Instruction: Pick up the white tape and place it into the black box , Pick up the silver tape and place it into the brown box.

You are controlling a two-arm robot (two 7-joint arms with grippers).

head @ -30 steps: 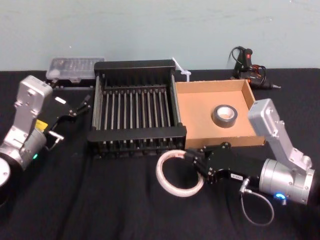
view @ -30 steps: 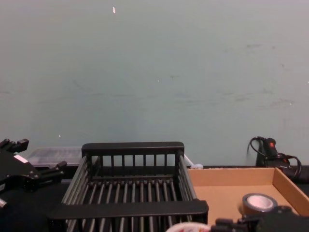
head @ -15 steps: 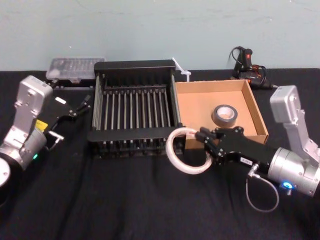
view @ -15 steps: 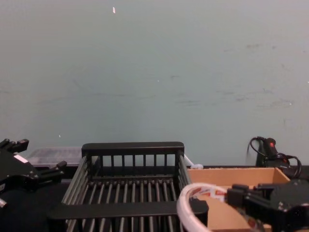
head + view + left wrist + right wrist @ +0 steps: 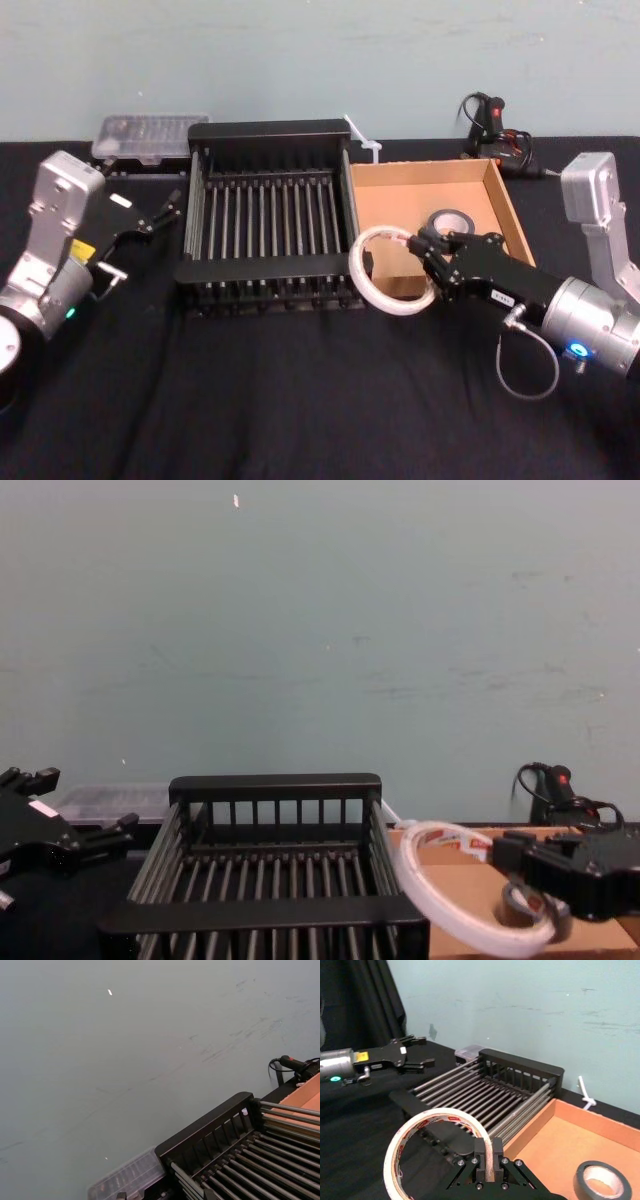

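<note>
My right gripper (image 5: 424, 247) is shut on the white tape (image 5: 362, 285), a wide thin ring with red print on its core. The ring hangs in the air over the seam between the black box (image 5: 270, 130) and the brown box (image 5: 420, 171), near their front corners. In the right wrist view the fingers (image 5: 488, 1159) pinch the ring's wall (image 5: 395, 1160). The silver tape (image 5: 452, 215) lies in the brown box, partly behind the gripper, and appears again (image 5: 600, 1183) in the wrist view. My left gripper (image 5: 158, 214) is parked open, left of the black box.
A clear plastic case (image 5: 150, 135) sits behind the black box's left corner. A black corded tool (image 5: 490, 125) lies behind the brown box, and a small white piece (image 5: 362, 142) stands between the boxes at the back. Black cloth covers the table.
The right gripper has raised the white tape off the table in front of the boxes and carried it back and to the right, over the boxes' front corners. The left arm has stayed still.
</note>
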